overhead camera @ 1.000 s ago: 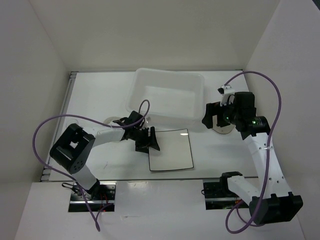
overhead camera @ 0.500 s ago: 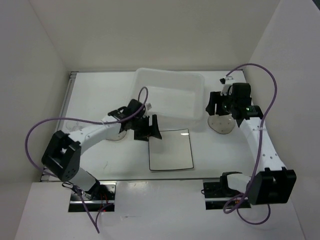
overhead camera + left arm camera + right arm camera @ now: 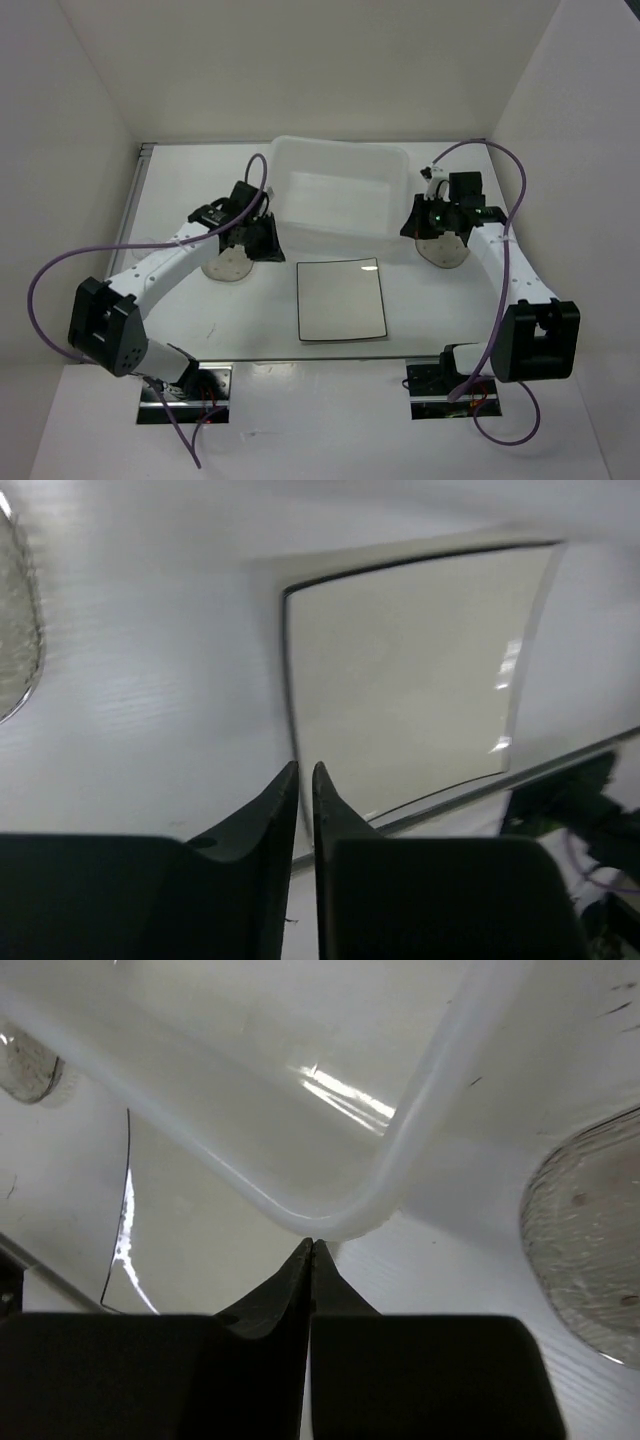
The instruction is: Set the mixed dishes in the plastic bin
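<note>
Flanking the plastic bin [image 3: 340, 148], my left gripper [image 3: 305, 768] and right gripper [image 3: 311, 1243] sit pinched together, empty; I open both before nipping rims of the speckled dishes [image 3: 228, 266].

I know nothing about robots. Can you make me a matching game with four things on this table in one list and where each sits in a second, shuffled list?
Things:
1. square plate
2. plastic bin
3. left speckled dish
4. right speckled dish

Places:
a. back middle of the table
b. beside the bin's near right corner
c. lying flat just in front of the bin
d. beside the bin's near left corner

Pairs: 1-c, 2-a, 3-d, 4-b
</note>
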`<action>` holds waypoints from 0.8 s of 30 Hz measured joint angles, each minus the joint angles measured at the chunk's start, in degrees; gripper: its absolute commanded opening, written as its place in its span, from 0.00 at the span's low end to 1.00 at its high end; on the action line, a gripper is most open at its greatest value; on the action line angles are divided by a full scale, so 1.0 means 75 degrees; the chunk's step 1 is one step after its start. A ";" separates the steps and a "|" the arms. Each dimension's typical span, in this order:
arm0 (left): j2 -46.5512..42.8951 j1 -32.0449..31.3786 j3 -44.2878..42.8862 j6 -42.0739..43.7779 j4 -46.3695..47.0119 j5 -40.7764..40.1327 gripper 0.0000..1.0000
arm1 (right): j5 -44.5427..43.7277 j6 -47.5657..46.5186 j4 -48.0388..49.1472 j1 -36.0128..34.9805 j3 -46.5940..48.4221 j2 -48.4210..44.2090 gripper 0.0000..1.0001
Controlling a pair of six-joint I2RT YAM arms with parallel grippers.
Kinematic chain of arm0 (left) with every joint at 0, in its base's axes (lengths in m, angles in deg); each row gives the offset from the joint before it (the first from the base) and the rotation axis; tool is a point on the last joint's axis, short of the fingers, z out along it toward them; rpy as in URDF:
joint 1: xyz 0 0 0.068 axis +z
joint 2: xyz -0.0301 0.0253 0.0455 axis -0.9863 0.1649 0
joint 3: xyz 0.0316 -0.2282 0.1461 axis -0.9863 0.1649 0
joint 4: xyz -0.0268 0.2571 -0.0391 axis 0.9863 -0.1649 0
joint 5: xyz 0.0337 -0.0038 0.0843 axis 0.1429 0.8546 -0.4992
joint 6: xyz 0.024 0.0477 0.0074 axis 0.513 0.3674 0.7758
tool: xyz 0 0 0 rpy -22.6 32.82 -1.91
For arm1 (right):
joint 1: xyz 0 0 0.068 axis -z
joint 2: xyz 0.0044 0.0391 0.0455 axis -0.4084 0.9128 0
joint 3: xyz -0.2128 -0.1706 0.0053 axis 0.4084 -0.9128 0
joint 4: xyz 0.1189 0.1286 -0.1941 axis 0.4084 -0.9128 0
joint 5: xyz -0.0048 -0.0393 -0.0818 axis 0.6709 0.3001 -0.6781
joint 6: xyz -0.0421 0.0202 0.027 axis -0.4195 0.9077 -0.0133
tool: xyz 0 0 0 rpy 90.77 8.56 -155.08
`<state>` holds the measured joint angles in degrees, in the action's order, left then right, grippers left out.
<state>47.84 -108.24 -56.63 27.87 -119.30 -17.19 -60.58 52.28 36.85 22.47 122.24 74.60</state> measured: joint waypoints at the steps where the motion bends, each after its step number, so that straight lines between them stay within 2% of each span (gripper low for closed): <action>1: 0.0131 0.0000 0.0309 0.0006 -0.0023 -0.0020 0.13 | 0.0099 0.0017 0.0006 -0.0070 -0.0119 -0.0020 0.00; 3: 0.0350 0.0029 0.0679 0.0000 -0.0184 -0.0076 0.07 | 0.0236 0.0085 -0.0006 -0.0181 -0.0268 -0.0029 0.00; 9: 0.0918 0.0245 0.0664 0.0227 -0.0289 -0.0402 0.05 | 0.0332 0.0344 0.0251 -0.0251 -0.0624 -0.0041 0.00; 17: 0.2597 0.0460 -0.0956 0.0597 -0.0256 -0.0624 0.03 | 0.0026 0.0749 0.0752 -0.0251 -0.0985 0.0143 0.00; 24: 0.3022 0.0460 -0.2060 0.0766 -0.0277 -0.0595 0.03 | -0.0073 0.1000 0.1239 -0.0251 -0.0746 0.0866 0.00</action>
<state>70.51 -104.78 -72.08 33.62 -121.37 -21.65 -61.13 59.77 46.14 20.59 116.65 81.09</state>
